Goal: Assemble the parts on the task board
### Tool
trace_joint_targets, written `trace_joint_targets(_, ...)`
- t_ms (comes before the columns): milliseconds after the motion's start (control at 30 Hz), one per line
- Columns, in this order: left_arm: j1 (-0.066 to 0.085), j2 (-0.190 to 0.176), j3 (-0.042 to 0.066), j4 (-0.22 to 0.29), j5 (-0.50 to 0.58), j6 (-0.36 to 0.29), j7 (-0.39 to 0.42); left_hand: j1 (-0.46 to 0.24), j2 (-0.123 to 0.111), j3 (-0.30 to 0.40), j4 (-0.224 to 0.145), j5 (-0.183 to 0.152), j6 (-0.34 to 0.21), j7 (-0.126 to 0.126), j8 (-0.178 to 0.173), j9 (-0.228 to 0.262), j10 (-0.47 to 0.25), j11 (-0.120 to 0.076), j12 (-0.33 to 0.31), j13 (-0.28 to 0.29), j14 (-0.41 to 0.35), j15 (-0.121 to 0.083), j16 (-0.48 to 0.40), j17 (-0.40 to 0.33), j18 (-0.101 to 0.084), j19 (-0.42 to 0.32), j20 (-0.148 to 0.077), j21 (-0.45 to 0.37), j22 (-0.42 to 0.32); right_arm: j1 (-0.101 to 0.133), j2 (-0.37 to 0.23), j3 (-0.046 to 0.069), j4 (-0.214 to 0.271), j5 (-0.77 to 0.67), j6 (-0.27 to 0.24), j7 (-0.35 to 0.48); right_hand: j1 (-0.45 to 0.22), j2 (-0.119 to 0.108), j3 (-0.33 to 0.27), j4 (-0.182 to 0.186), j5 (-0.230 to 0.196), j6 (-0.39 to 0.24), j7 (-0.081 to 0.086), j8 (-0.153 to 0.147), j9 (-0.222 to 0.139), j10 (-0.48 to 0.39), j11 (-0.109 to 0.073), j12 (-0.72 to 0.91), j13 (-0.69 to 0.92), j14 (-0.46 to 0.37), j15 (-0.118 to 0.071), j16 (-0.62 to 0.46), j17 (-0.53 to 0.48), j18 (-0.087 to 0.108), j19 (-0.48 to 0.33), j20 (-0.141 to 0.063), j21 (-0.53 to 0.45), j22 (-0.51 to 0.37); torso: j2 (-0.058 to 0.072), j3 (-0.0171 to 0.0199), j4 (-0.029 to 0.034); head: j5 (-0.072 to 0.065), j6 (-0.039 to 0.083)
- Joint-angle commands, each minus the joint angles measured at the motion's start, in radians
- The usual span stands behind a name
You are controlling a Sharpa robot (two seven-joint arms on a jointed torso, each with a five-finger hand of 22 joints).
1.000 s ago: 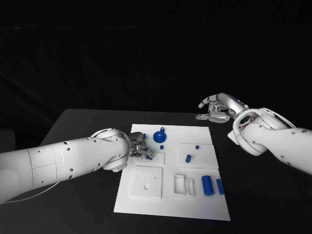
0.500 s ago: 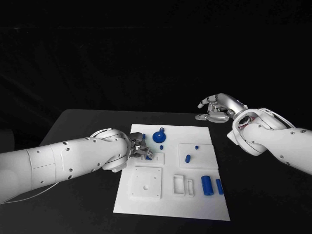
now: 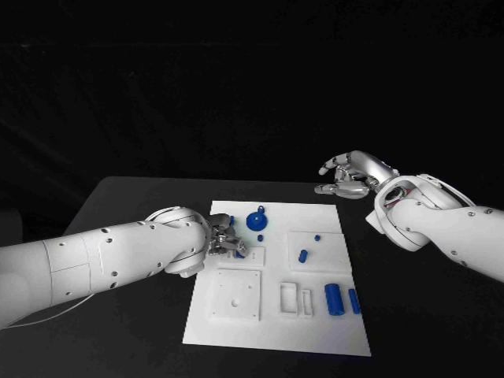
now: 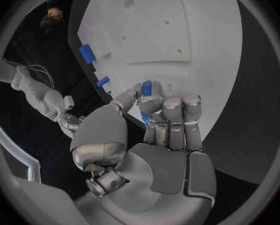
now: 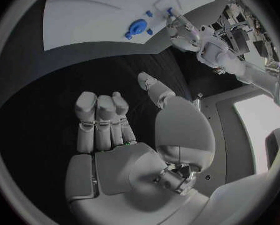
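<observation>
One task board [image 3: 277,331], eight blue parts [image 3: 335,300], two hands, one table [image 3: 127,197].
The eight parts: one round knobbed piece [image 3: 259,220], two small stubs [image 3: 261,237], two short pegs [image 3: 318,235] [image 3: 303,255], one thick cylinder, one slim bar [image 3: 354,301], one held piece [image 3: 239,253] in the left hand [image 3: 227,240]. The second hand is the right hand [image 3: 349,177]; two white arms.

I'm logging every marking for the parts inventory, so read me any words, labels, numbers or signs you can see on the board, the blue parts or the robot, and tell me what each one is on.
None can be read.
Task board: plain white, no print visible.
Blue parts, such as the round one: no markings visible.
Left robot hand and right robot hand: no readable labels.
</observation>
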Motion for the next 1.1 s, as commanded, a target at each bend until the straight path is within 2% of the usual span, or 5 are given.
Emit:
trace_joint_targets(33,-0.008,0.002,-0.006,-0.002,-0.005,0.055,-0.014,0.005,0.005,0.000,0.013,-0.041,0.122,-0.090,0.005,-0.001,-0.045,-0.040,0.009,-0.003,0.032,-0.055,0.008,-0.006,0.011,-0.001,-0.117,0.007,0.010,0.000,0.000,0.001,0.001,-0.001,0.014,0.008,0.010,0.002,0.001,0.005,0.005,0.019,0.010,0.004,-0.001,-0.026,0.016,0.004,-0.001,0.007,-0.002,-0.005,0.001,0.118,0.006,-0.002,-0.005,0.001,0.000,0.0005,-0.0010,0.001,-0.002)
trace_joint_targets(333,-0.008,0.006,-0.006,-0.007,-0.005,0.062,-0.012,-0.010,-0.005,-0.008,0.037,-0.101,0.122,-0.091,0.007,-0.005,-0.047,-0.040,0.016,-0.008,0.028,-0.055,0.017,-0.017,0.012,-0.004,-0.117,0.008,0.009,0.000,0.001,0.001,0.000,-0.001,0.015,0.008,0.010,0.001,0.000,0.006,0.006,0.019,0.010,0.004,-0.001,-0.027,0.016,0.004,-0.002,0.007,-0.002,-0.005,0.001,0.118,0.006,-0.002,-0.005,0.001,0.000,0.0013,-0.0001,0.001,-0.003)
trace_joint_targets(367,-0.008,0.007,-0.006,-0.007,-0.005,0.063,-0.012,-0.027,-0.018,-0.014,0.056,-0.134,0.123,-0.091,0.007,-0.008,-0.047,-0.040,0.018,-0.009,0.028,-0.055,0.020,-0.020,0.012,-0.005,-0.117,0.008,0.008,0.000,0.002,0.001,0.000,-0.001,0.016,0.008,0.009,0.001,0.000,0.006,0.006,0.019,0.010,0.004,-0.001,-0.027,0.016,0.004,-0.002,0.007,-0.002,-0.005,0.001,0.118,0.006,-0.002,-0.005,0.001,0.000,0.0013,0.0002,0.000,-0.003)
trace_joint_targets(467,-0.008,0.007,-0.006,-0.008,-0.005,0.062,-0.010,-0.038,-0.031,-0.015,0.074,-0.142,0.123,-0.092,0.008,-0.012,-0.048,-0.041,0.021,-0.011,0.026,-0.056,0.024,-0.024,0.013,-0.006,-0.117,0.008,0.007,0.000,0.002,0.001,0.000,-0.001,0.016,0.008,0.009,0.001,0.000,0.006,0.006,0.019,0.010,0.004,-0.001,-0.027,0.016,0.004,-0.002,0.007,-0.002,-0.005,0.001,0.118,0.006,-0.002,-0.005,0.001,0.000,0.0013,0.0001,0.001,-0.004)
trace_joint_targets(1100,-0.008,0.010,-0.006,-0.016,-0.003,0.042,-0.008,-0.075,-0.040,-0.020,0.131,-0.165,0.123,-0.093,0.015,-0.025,-0.052,-0.042,0.031,-0.019,0.021,-0.060,0.038,-0.040,0.017,-0.010,-0.119,0.011,0.006,0.000,0.001,0.001,0.000,0.000,0.018,0.009,0.009,0.002,-0.001,0.007,0.007,0.019,0.010,0.003,-0.001,-0.027,0.016,0.004,-0.003,0.007,-0.002,-0.006,0.001,0.118,0.006,-0.002,-0.006,0.001,0.000,0.0005,0.0004,-0.004,0.000)
